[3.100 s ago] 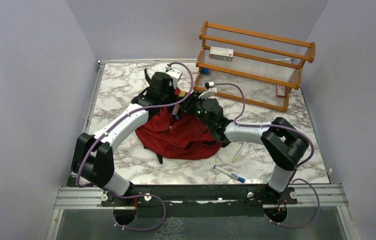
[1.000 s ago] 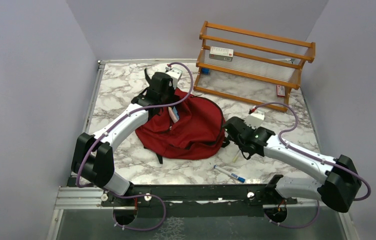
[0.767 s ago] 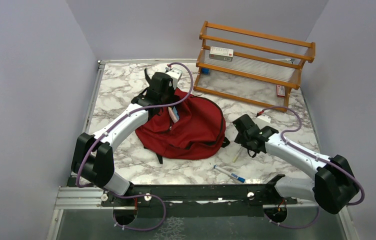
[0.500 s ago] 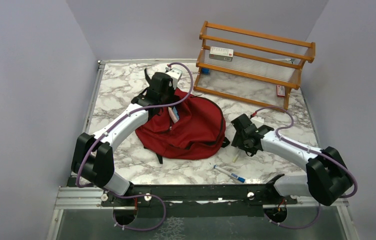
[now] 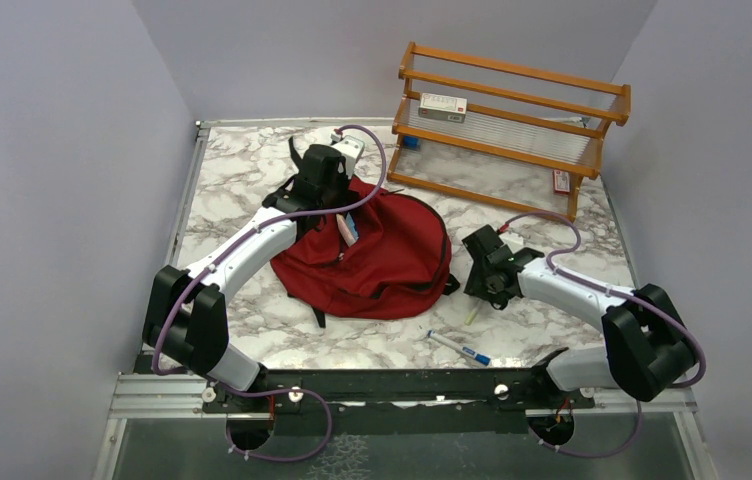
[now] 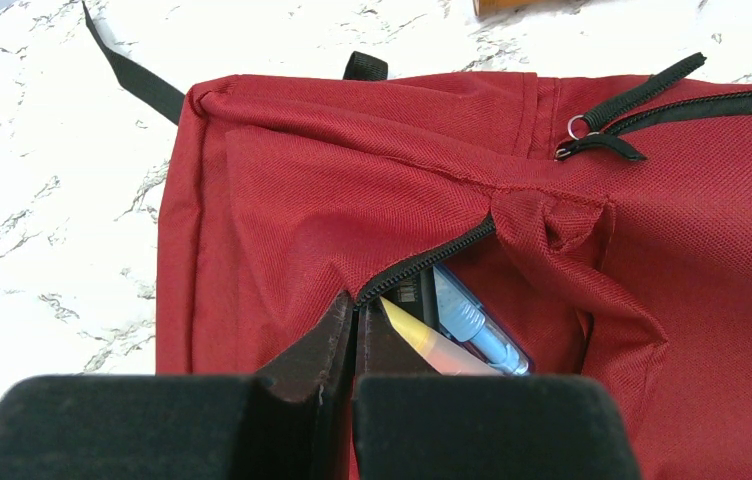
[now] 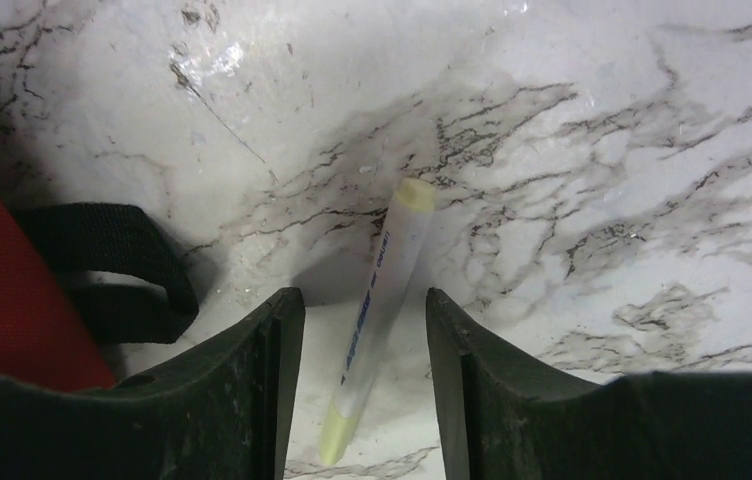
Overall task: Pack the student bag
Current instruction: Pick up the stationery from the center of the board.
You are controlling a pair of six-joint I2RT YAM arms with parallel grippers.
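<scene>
The dark-red student bag (image 5: 382, 258) lies mid-table, also in the left wrist view (image 6: 352, 200). My left gripper (image 6: 355, 310) is shut on the bag's fabric edge by the zipper, holding a pocket open. Inside show a yellow-tipped pen (image 6: 422, 345) and a blue pen (image 6: 477, 330). My right gripper (image 7: 364, 310) is open, low over the marble, its jaws on either side of a white highlighter with yellow ends (image 7: 382, 300), seen from above just right of the bag (image 5: 473, 310). A black strap (image 7: 112, 270) lies left of it.
A blue-and-white pen (image 5: 460, 348) lies near the front edge. A wooden rack (image 5: 512, 125) stands at the back right with a white box (image 5: 443, 106) on it and a small red item (image 5: 560, 180) at its right end.
My right arm has come away from the bag and swung down to the highlighter, now straddling it with open jaws. The left arm and bag have stayed still over the last second.
</scene>
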